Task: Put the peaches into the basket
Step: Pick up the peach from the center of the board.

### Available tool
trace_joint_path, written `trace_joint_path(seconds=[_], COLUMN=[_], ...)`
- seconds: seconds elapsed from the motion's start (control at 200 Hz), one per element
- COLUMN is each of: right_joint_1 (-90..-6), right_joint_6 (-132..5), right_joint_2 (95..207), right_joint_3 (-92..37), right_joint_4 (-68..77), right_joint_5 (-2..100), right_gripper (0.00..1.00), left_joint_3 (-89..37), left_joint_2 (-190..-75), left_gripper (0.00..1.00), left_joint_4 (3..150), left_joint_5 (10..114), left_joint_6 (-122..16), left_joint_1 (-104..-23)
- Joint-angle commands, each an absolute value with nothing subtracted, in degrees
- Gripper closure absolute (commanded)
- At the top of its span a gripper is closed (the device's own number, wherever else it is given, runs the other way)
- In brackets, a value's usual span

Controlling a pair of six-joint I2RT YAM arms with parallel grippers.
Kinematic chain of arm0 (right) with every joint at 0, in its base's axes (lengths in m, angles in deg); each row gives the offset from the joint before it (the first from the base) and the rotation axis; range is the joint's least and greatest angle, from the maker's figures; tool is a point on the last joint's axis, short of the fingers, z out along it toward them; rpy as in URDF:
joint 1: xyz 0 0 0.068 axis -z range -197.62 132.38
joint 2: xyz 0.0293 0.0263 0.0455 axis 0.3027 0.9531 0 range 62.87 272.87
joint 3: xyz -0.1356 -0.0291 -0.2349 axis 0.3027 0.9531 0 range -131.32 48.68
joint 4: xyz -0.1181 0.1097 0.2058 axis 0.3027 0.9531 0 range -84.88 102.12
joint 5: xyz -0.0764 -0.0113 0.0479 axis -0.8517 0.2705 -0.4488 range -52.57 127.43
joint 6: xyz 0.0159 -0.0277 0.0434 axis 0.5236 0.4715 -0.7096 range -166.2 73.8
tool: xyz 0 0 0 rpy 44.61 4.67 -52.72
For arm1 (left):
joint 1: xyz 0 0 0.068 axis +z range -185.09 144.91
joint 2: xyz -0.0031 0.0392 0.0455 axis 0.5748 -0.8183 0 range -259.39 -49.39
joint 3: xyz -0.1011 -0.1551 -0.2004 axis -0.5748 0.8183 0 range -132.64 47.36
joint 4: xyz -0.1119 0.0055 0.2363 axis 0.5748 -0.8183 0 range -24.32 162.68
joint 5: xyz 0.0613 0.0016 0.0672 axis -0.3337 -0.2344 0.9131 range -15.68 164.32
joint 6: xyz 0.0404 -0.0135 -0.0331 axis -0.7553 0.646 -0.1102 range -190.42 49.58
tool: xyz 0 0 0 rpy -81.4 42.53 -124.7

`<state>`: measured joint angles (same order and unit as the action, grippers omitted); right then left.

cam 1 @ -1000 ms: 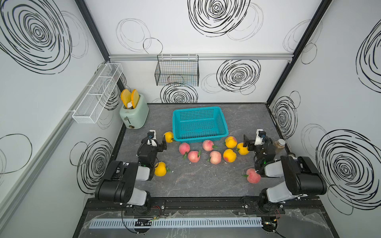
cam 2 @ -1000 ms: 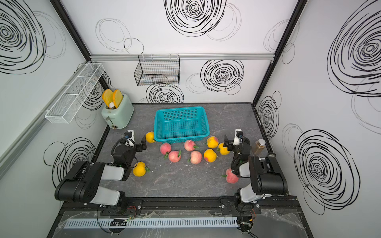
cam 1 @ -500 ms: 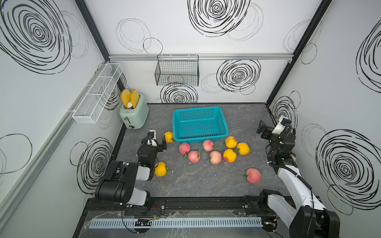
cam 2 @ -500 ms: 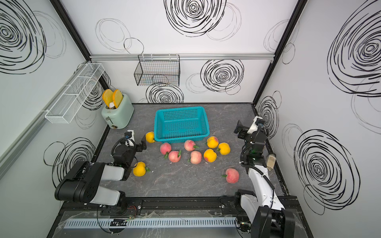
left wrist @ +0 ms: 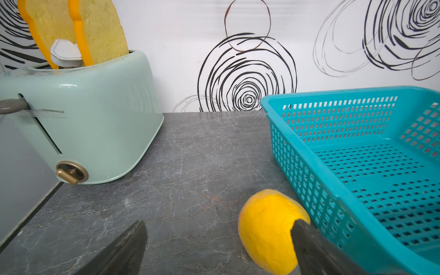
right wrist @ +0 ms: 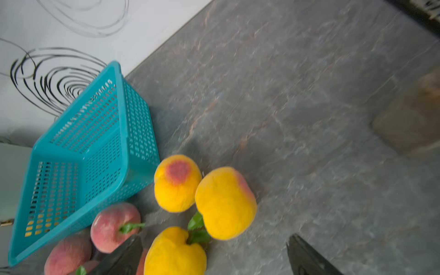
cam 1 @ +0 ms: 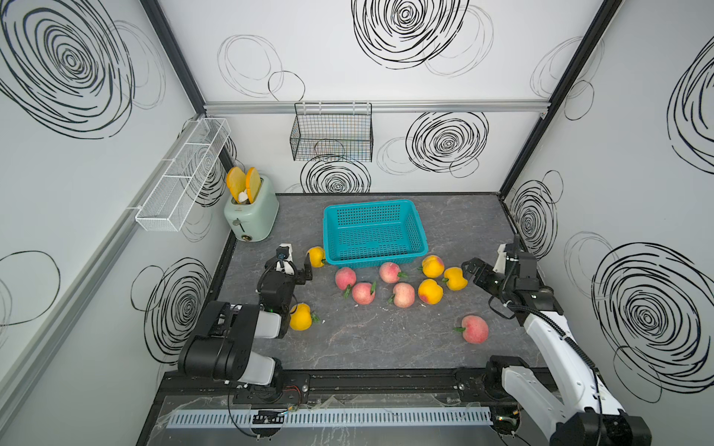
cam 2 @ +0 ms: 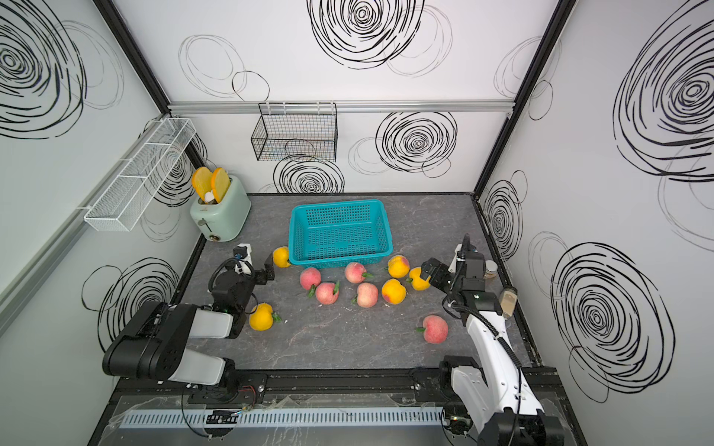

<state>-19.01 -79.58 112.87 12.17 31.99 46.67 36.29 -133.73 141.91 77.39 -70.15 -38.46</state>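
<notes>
- The basket [cam 1: 374,235] sits open side up at the back middle of the worktop [cam 1: 386,347]. Its long axis runs left to right, nearly parallel to the back wall, and nothing lies in it.
- All ten peaches [cam 1: 403,294] lie on the worktop in front of the basket. They are round, with no clear long axis.
- The corner yellow peach [cam 1: 317,256] lies just beside the basket's front left corner.
- The second yellow peach [cam 1: 300,316] lies near the left arm, its leaf pointing right.
- Four pink and three yellow peaches cluster near the basket's front wall.
- The lone pink peach [cam 1: 474,329] lies well apart at the front right, its leaf pointing left.
- The left gripper [cam 1: 297,270] is low and spread wide, aimed at the back wall and pinching nothing. In the left wrist view its right finger [left wrist: 316,250] overlaps the corner yellow peach.
- The right gripper [cam 1: 472,267] is spread wide and points left at the rightmost yellow peach [cam 1: 455,278]. Whether they touch cannot be told.
- A second ago the right arm was folded low at the front right. Half a second ago it was lifted by the right wall, and now it stretches toward the cluster.
- The left arm, basket and peaches are unchanged.
</notes>
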Motion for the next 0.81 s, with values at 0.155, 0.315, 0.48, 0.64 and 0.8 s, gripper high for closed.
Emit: trace_joint_path(seconds=[0.155,0.315,0.48,0.64,0.8], right_joint_1=[-27.4,-29.2,-30.8,-32.7,-36.2], right_joint_6=[-93.7,-96.5,-98.2,-98.9,-100.4], right_joint_2=[110.7,108.2,109.8,111.6,114.8], right_joint_3=[9.1,11.0,12.0,11.6,11.7], right_joint_4=[51.8,54.4,60.8,62.1,61.7], right_joint_5=[31.3,29.9,25.9,27.1,28.5], right_gripper=[0.01,0.01,0.01,0.01,0.01], left_joint_3=[35.6,35.6,35.6,35.5,35.5], left_joint_2=[-133.2,-133.2,-133.2,-133.2,-133.2], left_gripper=[0.02,0.02,0.02,0.02,0.02], left_joint_4=[146.2,146.3,146.3,146.3,146.2], left_joint_5=[77.9,78.1,78.1,78.1,78.1], left_joint_6=[-71.1,-71.1,-71.1,-71.1,-71.1], left_joint_1=[-38.7,-38.8,-38.8,-38.8,-38.8])
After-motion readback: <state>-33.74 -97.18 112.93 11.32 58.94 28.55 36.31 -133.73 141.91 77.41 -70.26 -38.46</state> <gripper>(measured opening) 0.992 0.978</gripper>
